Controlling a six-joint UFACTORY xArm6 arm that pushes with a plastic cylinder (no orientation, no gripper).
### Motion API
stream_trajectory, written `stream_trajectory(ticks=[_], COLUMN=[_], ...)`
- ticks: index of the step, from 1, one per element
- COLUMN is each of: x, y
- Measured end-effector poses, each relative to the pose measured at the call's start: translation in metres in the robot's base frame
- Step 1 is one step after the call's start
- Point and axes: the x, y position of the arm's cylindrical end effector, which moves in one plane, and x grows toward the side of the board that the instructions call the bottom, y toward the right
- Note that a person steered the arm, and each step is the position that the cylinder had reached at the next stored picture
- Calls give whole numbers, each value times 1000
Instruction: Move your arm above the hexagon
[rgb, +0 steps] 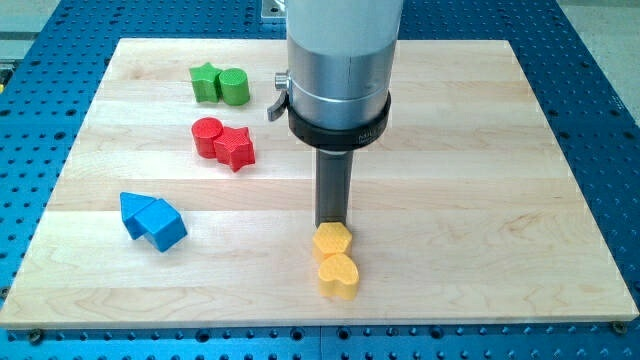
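On the pale wooden worktop (470, 150), starting at the view's left, two blue blocks (152, 220) sit touching each other, a triangle and a cube. Further right and toward the view's top, a green star (205, 83) touches a green cylinder (235, 87). Below them a red cylinder (207, 137) touches a red star (236, 148). Right of centre, near the view's bottom, the yellow hexagon (331, 241) touches a yellow heart (339, 276) just below it. My tip (331, 224) stands at the hexagon's upper edge, seemingly touching it. There is no hand to report, only the rod
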Motion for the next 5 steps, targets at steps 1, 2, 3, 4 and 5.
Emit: stream_trajectory(ticks=[1,2,3,4,5], x=[-1,-31,-46,-48,-54], y=[-10,-10,-10,-10,-10])
